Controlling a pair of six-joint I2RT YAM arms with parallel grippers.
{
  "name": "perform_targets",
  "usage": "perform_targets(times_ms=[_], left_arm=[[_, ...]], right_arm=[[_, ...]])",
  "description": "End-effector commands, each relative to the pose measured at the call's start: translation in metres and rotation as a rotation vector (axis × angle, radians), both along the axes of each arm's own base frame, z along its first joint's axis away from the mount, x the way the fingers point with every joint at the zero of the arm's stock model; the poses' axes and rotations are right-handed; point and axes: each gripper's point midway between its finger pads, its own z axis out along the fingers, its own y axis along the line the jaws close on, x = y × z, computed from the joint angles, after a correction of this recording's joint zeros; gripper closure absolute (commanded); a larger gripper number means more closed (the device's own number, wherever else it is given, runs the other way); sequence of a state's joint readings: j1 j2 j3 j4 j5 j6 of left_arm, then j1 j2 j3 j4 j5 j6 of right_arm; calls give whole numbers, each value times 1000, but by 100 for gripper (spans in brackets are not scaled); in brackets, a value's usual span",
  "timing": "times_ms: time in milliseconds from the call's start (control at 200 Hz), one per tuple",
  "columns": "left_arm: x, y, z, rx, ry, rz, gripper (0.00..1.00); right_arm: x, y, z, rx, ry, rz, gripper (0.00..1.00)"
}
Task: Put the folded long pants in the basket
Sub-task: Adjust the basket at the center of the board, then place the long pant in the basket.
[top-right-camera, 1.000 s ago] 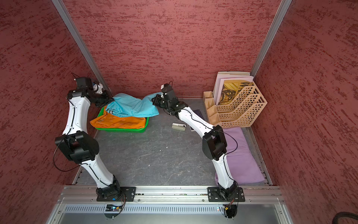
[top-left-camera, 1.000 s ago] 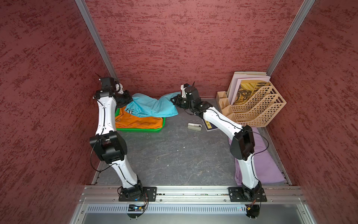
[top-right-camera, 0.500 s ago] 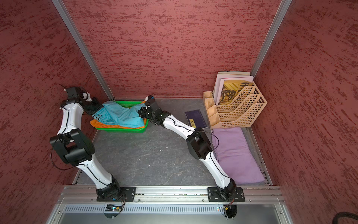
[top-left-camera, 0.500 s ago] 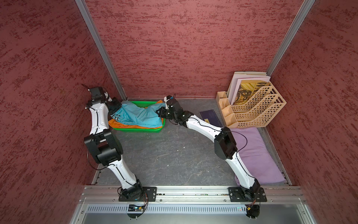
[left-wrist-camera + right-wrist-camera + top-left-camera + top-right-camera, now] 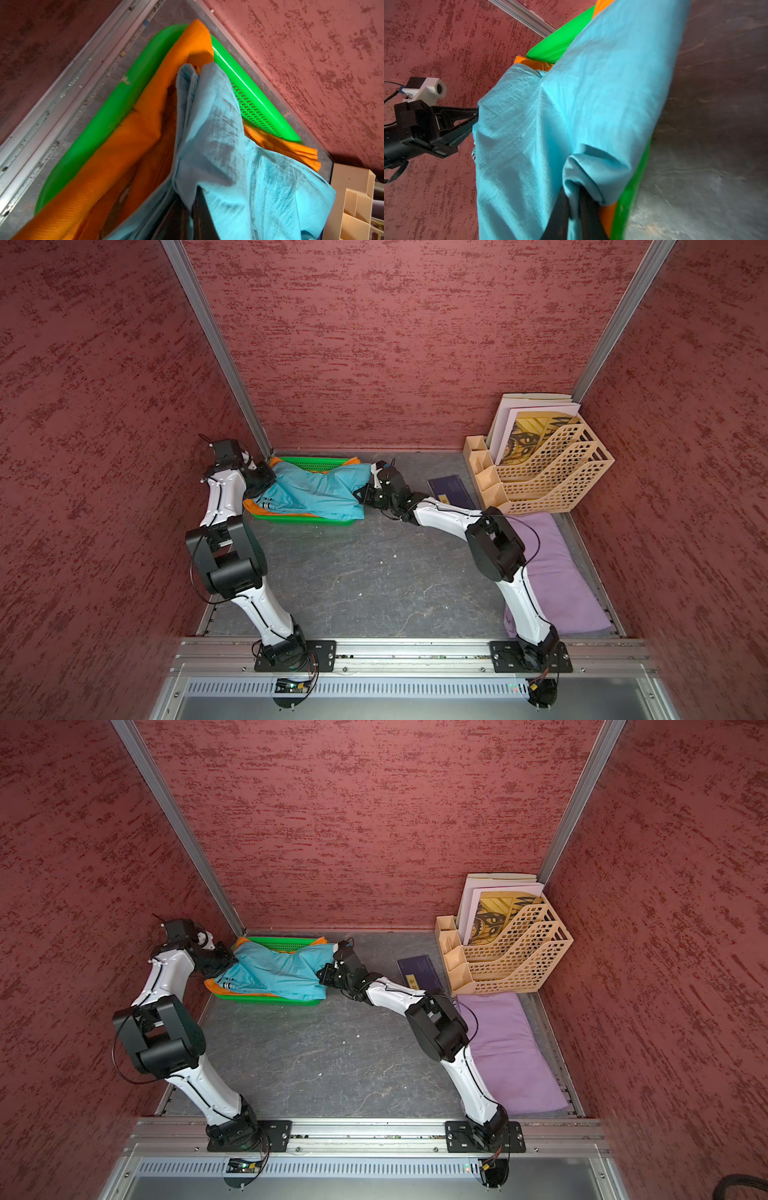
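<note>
While the teal pants [image 5: 316, 495] are seen over the orange pants [image 5: 124, 135] in the green basket [image 5: 309, 522] in both top views, grip is confirmed only by wrist views: left claw [image 5: 190, 205], right claw [image 5: 572, 193] each clamped on teal cloth.

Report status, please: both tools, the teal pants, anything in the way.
Left tool and right tool shut on teal pants. Pants over green basket and orange pants. Nothing blocking.
</note>
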State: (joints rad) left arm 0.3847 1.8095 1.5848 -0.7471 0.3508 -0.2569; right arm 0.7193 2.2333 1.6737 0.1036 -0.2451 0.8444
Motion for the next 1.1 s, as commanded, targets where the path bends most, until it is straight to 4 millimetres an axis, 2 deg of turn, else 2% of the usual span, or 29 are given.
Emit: perform_targets(times_ms=[0,120,215,321,391,481,551,626,696,746,867,967,1032,1097], left_arm=[[-8,-46,27,0,-60,-99,100],[-34,-100,37,-68,-72,-189,100],[-50,-123,49,-144,-97,-214,100],[-57,-131,70,-185,-113,-244,100],[-52,-136,90,-203,-167,-285,100],[-43,-138,114,-189,-254,-328,100],[-36,-136,130,-165,-324,-347,100],[-33,-130,137,-151,-357,-337,100],[-36,-125,127,-129,-349,-309,100],[-40,-123,107,-123,-325,-298,100],[-44,-111,36,-118,-159,-229,100],[-46,-102,-17,-136,8,-178,100],[-49,-97,-36,-125,82,-153,100],[-52,-96,-42,-112,117,-149,100]], right_arm=[[-6,-61,-34,-129,93,-47,100],[-13,-106,-15,-140,76,-62,100],[-16,-129,11,-119,52,-29,100],[-17,-130,55,-118,-34,53,100],[-15,-124,85,-99,-104,89,100],[-1,-119,124,-70,-181,76,100],[10,-117,142,-62,-212,48,100],[22,-115,151,-54,-239,29,100],[33,-113,143,-61,-237,9,100],[38,-109,123,-75,-199,19,100],[42,-100,63,-99,-79,51,100],[42,-104,19,-141,-20,32,100],[40,-107,-1,-164,12,28,100],[35,-110,-10,-165,30,27,100]])
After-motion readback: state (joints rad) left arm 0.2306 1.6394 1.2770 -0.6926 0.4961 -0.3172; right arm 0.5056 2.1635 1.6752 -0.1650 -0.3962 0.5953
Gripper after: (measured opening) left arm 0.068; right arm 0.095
